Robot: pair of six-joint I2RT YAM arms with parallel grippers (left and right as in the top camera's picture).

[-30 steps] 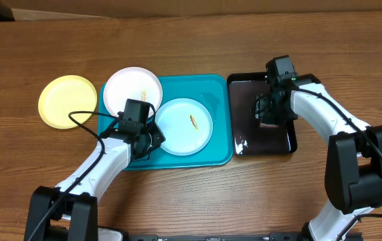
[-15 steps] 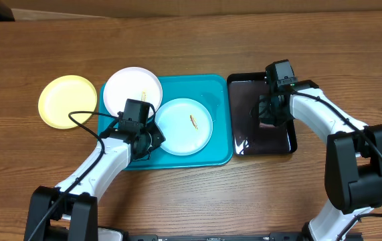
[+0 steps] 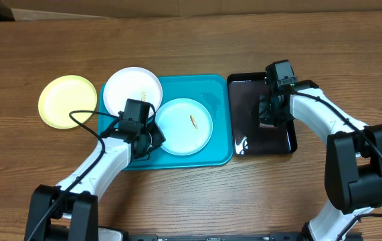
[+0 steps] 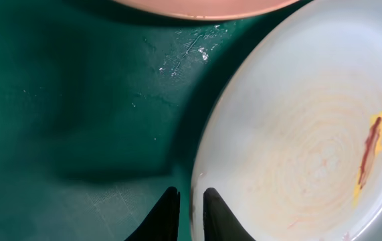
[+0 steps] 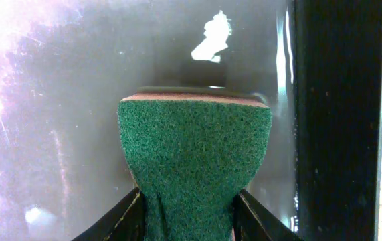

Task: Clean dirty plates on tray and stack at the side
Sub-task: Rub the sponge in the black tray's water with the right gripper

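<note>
The pale blue plate (image 3: 185,126) lies on the turquoise tray (image 3: 217,90) with a brown-yellow smear (image 4: 370,144) near its middle. My left gripper (image 3: 152,139) sits at its left rim. In the left wrist view the gripper (image 4: 191,193) is shut on that rim, one finger on the tray (image 4: 77,100) side and one over the plate (image 4: 298,134). The white plate (image 3: 132,90), also smeared, rests on the tray's far-left corner. A yellow plate (image 3: 67,102) lies on the table left of the tray. My right gripper (image 5: 189,214) is shut on a green sponge (image 5: 194,154) over the black tray (image 3: 261,137).
The black tray (image 5: 43,100) is wet and glossy, with a raised rim (image 5: 338,120) on its right side. Bare wooden table (image 3: 191,40) surrounds both trays. A cable (image 3: 83,120) loops off the left arm.
My right gripper's jaws have narrowed onto the green sponge and shifted slightly over the black tray. The left gripper and the plates stay where they were.
</note>
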